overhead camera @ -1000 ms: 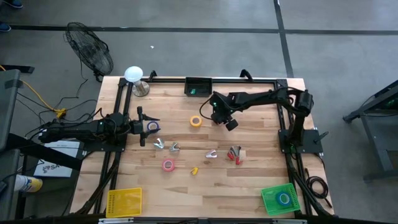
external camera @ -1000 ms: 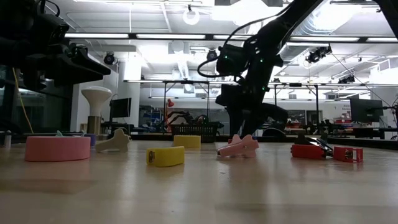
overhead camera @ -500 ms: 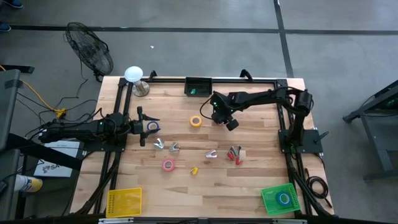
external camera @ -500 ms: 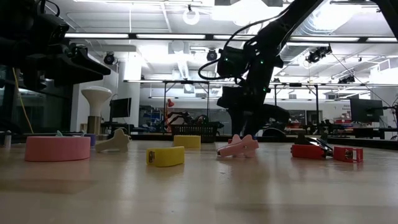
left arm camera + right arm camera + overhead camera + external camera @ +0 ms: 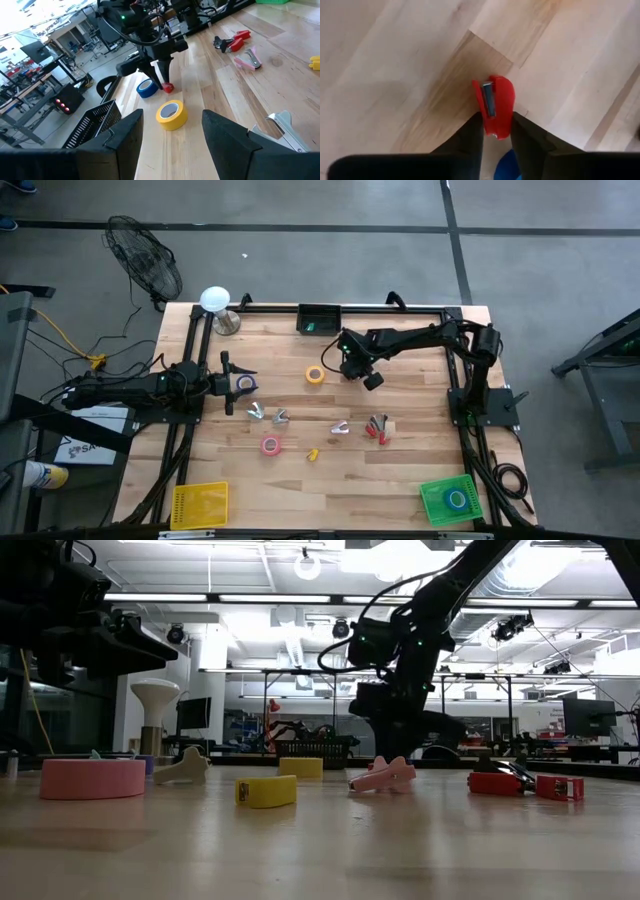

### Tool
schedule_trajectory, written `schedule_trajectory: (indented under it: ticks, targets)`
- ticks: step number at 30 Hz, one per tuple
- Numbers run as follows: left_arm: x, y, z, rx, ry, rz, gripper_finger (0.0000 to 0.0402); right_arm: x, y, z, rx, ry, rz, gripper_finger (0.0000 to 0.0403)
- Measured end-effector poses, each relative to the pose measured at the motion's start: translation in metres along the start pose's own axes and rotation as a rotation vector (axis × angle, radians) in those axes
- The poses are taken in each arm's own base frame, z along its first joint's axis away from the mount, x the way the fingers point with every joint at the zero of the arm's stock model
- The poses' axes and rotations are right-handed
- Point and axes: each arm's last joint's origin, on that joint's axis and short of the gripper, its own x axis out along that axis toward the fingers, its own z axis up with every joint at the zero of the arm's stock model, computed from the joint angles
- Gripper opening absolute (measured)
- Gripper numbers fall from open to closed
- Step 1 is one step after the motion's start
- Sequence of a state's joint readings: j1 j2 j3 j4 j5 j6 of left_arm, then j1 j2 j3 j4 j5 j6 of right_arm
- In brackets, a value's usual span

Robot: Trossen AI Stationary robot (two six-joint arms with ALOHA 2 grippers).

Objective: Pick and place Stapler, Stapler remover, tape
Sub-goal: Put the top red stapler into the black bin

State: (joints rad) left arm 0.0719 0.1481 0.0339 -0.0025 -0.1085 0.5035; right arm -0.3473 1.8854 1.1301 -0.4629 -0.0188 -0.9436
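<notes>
Right gripper: the right gripper [image 5: 496, 131] is pinching a small red stapler [image 5: 495, 105] between its two dark fingers, pointing down at the wooden table [image 5: 400, 470]; in the high view it [image 5: 345, 367] is hanging over the table's 12 o'clock area, just to the 3 o'clock side of the yellow tape roll [image 5: 315, 375].
Red stapler: it is sitting in the jaws with its silver staple channel facing the wrist camera; from the left wrist view it [image 5: 167, 88] is showing as a red blob at the fingertips, next to a blue tape roll [image 5: 146, 88]. Whether it is touching the wood I cannot tell.
Left gripper: the left gripper [image 5: 226, 382] is waiting at the table's 9 o'clock edge, its fingers [image 5: 227, 135] standing spread apart with nothing between them.
Tape: a purplish-blue roll [image 5: 245, 384] is lying just beside the left gripper; the pink tape roll [image 5: 270, 445] is resting toward 7 o'clock of the table's centre; another ring is lying in the green basket [image 5: 450, 500] at the 5 o'clock corner.
Staple removers: two silver claw pieces [image 5: 268, 415] are lying near the left gripper; a pink one [image 5: 342, 428] is sitting near the centre.
Other pieces: a red cluster [image 5: 376, 427] is lying at 3 o'clock of the pink one; a small yellow piece [image 5: 312, 453] is resting toward 6 o'clock.
Yellow basket: the yellow basket [image 5: 199, 505] is sitting at the 7 o'clock corner.
</notes>
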Motion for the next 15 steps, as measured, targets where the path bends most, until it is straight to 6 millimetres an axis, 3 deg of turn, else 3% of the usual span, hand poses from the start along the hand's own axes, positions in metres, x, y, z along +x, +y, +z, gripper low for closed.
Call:
schedule_trajectory:
  ticks: [6,15]
  targets:
    - [0.000,0.000,0.000,0.000,0.000,0.000,0.0197,0.000,-0.003,0.000,0.038,0.044,-0.063,0.0045]
    - [0.000,0.000,0.000,0.000,0.000,0.000,0.0197,-0.016,-0.027,0.013,0.192,0.051,-0.248,0.0055]
